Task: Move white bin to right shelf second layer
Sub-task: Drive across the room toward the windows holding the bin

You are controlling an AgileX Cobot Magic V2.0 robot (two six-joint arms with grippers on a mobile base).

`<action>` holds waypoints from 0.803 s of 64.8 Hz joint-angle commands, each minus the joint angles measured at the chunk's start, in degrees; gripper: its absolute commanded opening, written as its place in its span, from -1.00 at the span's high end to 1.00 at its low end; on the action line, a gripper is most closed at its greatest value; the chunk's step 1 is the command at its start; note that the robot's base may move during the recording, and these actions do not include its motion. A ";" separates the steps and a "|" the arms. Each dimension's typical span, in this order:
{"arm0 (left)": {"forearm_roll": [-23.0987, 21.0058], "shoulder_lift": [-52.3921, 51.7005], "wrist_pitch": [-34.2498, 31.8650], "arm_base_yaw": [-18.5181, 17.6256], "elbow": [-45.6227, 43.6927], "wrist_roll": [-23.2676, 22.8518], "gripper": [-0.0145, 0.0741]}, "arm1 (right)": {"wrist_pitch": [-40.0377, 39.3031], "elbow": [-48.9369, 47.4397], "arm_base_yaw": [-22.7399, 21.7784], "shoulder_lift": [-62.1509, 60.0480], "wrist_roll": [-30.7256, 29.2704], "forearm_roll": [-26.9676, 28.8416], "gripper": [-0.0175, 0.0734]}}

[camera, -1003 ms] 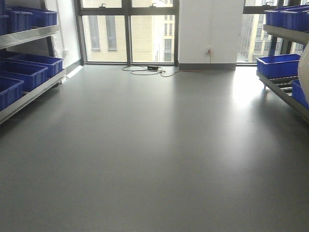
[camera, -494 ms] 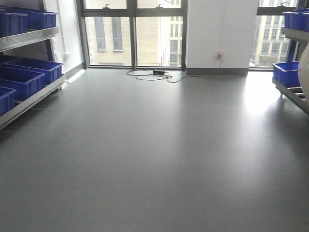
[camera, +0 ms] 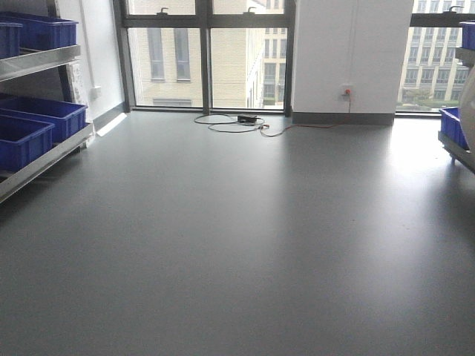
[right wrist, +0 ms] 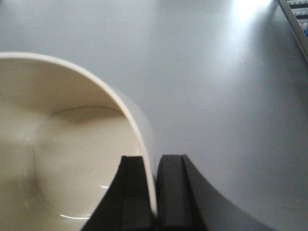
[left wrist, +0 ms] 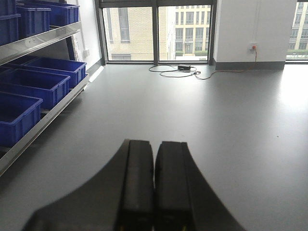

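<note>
Front-facing exterior view: grey floor (camera: 237,245) running to the windows. Blue crates (camera: 33,126) sit on the left rack (camera: 44,159). A sliver of the white bin (camera: 469,111) shows at the right edge, just beside the right shelf (camera: 459,152).

Left wrist view: left pincer (left wrist: 154,187) fully closed, fingers touching, nothing between them, above the floor.

Right wrist view: right pincer (right wrist: 155,192) clamped on the white bin's wall, one finger inside and one outside. The bin hangs over the floor, with a shelf corner at upper right.

Crates (camera: 44,119) sit on left rack (camera: 44,162), white bin (camera: 470,111) at right, cables (camera: 237,124) before windows (camera: 237,67).
</note>
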 commanded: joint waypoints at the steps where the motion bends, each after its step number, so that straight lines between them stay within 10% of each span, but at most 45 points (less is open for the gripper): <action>1: 0.00 -0.92 -4.93 -0.09 2.11 -0.17 0.48 | -5.47 -1.85 0.19 -0.04 0.30 -0.55 0.51; 52: 0.00 -0.92 -4.93 -0.09 2.11 -0.17 0.48 | -5.47 -1.85 0.19 -0.04 0.30 -0.55 0.51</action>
